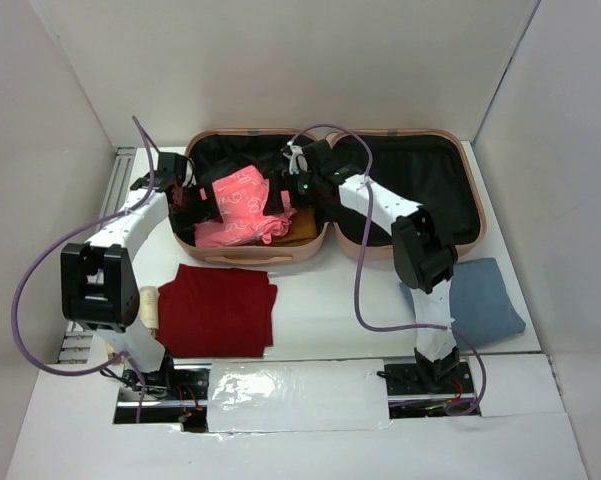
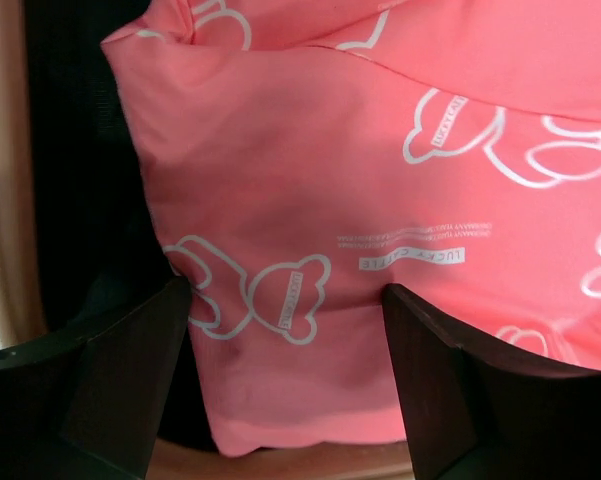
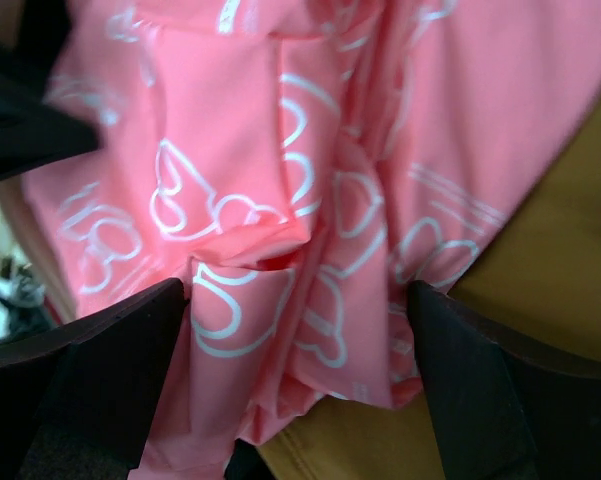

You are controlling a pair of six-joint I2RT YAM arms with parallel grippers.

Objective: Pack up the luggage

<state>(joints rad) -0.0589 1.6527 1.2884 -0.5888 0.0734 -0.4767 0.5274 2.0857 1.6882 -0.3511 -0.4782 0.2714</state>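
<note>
Grippers, both checked from their wrist views. On my left gripper [image 2: 285,290] the jaws stand wide apart. A pink cloth [image 2: 380,150] with white print lies across the gap between them, and I see no pinch on the fabric. My right gripper [image 3: 300,290] is likewise spread wide, its jaws either side of a bunched fold of the same cloth, with nothing clamped. A mustard cloth [image 3: 550,250] shows beneath the pink one at the right of that view.

Position, from the top view: both grippers are down inside the left half of the luggage [image 1: 250,257]. The left one is at the pink cloth's left edge and the right one at its right edge, so the cloth lies between them. The left arm comes in over the luggage's left wall. The right arm reaches across the hinge from over the right half.

Luggage: lying open and flat at the far side of the table [image 1: 320,310], lining upward. The left half holds the pink cloth on top of the mustard one. The right half shows black lining.

Outside it, on the table: a folded red cloth [image 1: 220,310] lies just in front of the left half. A blue cloth [image 1: 480,295] lies in front of the right half, partly behind the right arm.
</note>
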